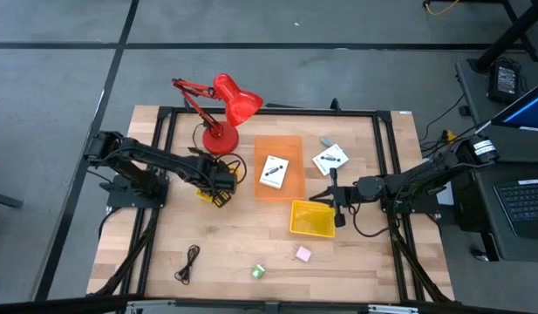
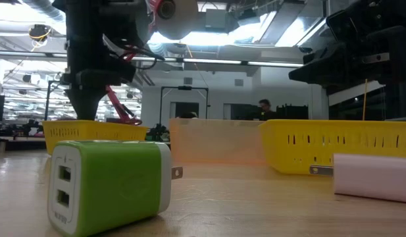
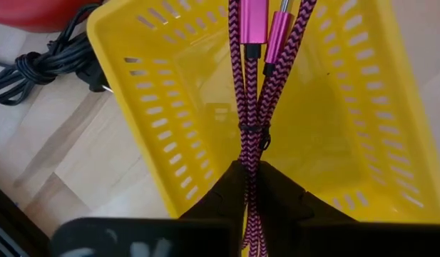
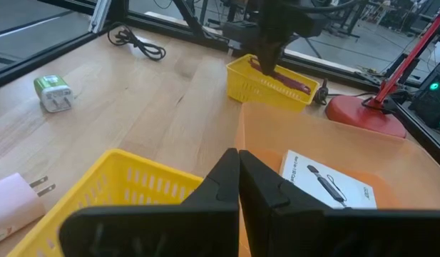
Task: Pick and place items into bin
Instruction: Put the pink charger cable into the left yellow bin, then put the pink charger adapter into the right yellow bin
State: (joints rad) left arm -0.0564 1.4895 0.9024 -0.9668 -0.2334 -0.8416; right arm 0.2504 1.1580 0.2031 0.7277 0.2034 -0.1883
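My left gripper (image 1: 218, 187) points down into a small yellow basket (image 3: 152, 107) beside the red lamp's base and is shut on the maroon braided cord (image 3: 252, 107). The cord's pink plugs (image 3: 279, 32) are inside the basket. My right gripper (image 4: 239, 171) is shut with nothing in it, by the far corner of a second yellow bin (image 1: 312, 218). One white card (image 1: 273, 171) lies in the orange bin (image 1: 278, 144), and another white card (image 1: 330, 160) lies flat on the table. The black cord (image 1: 190, 262), green block (image 1: 258, 271) and pink block (image 1: 303, 253) rest near the front edge. My left gripper pinches the maroon cord's bundled strands (image 3: 249, 160) between its two fingers, just short of a small tie around the bundle. The fingers come from above, pointing down, and the cord runs along them. Several strands hang on below the fingers into the yellow basket.
The red desk lamp (image 1: 223, 109) stands on its round base just beyond the left basket, and its black power cord (image 3: 41, 68) is coiled beside the basket. A black frame runs along the table's edges (image 1: 269, 112). Bare wood lies between the bins and the front edge.
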